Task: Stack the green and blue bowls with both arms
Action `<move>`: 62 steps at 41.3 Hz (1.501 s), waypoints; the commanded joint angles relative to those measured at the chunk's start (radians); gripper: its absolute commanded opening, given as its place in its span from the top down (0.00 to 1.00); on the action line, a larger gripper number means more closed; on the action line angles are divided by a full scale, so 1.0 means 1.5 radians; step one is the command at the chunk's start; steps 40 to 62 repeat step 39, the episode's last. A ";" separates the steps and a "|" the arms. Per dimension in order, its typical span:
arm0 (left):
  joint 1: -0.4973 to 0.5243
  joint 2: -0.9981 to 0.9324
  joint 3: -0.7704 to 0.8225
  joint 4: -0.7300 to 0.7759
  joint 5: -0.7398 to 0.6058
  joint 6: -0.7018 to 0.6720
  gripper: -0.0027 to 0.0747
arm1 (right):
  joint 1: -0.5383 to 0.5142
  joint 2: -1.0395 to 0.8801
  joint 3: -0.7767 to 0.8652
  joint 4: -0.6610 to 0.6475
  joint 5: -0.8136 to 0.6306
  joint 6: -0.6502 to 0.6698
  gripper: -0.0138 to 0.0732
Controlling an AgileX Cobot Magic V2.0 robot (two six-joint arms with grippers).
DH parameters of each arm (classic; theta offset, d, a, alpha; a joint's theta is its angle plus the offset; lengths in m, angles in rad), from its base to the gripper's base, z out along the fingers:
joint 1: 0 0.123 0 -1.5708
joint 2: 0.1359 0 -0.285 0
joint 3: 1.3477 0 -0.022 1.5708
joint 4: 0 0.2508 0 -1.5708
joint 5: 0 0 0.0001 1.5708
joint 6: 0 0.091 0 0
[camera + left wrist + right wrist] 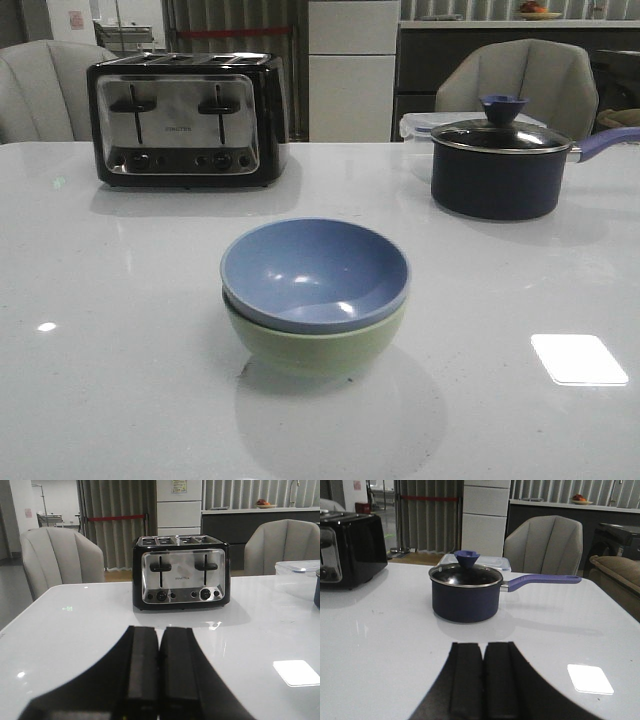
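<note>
In the front view the dusty blue bowl [315, 272] sits nested inside the pale green bowl [315, 345] in the middle of the white table, both upright. Neither arm shows in the front view. My left gripper [159, 630] is shut and empty, low over the table and facing the toaster. My right gripper [483, 646] is shut and empty, low over the table and facing the saucepan. Neither wrist view shows the bowls.
A black and chrome toaster [187, 120] stands at the back left. A dark lidded saucepan [500, 165] with a purple handle stands at the back right, with a clear plastic box [418, 125] behind it. Grey chairs stand beyond the table's far edge.
</note>
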 commanded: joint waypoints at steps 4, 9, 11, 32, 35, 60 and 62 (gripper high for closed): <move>-0.005 -0.013 0.003 -0.001 -0.060 -0.006 0.84 | -0.003 -0.013 -0.003 -0.043 -0.077 0.064 0.79; -0.005 -0.013 0.003 -0.001 -0.060 -0.006 0.84 | -0.003 -0.013 -0.003 -0.043 -0.078 0.064 0.79; -0.005 -0.013 0.003 -0.001 -0.060 -0.006 0.84 | -0.003 -0.013 -0.003 -0.043 -0.078 0.064 0.79; -0.005 -0.013 0.003 -0.001 -0.060 -0.006 0.84 | 0.022 -0.013 -0.003 -0.043 -0.077 0.064 0.79; -0.005 -0.013 0.003 -0.001 -0.060 -0.006 0.84 | 0.022 -0.013 -0.003 -0.043 -0.077 0.064 0.79; -0.005 -0.013 0.003 -0.001 -0.060 -0.006 0.84 | 0.022 -0.013 -0.003 -0.043 -0.077 0.064 0.79; -0.005 -0.013 0.003 -0.001 -0.060 -0.006 0.84 | 0.022 -0.013 -0.003 -0.043 -0.077 0.064 0.79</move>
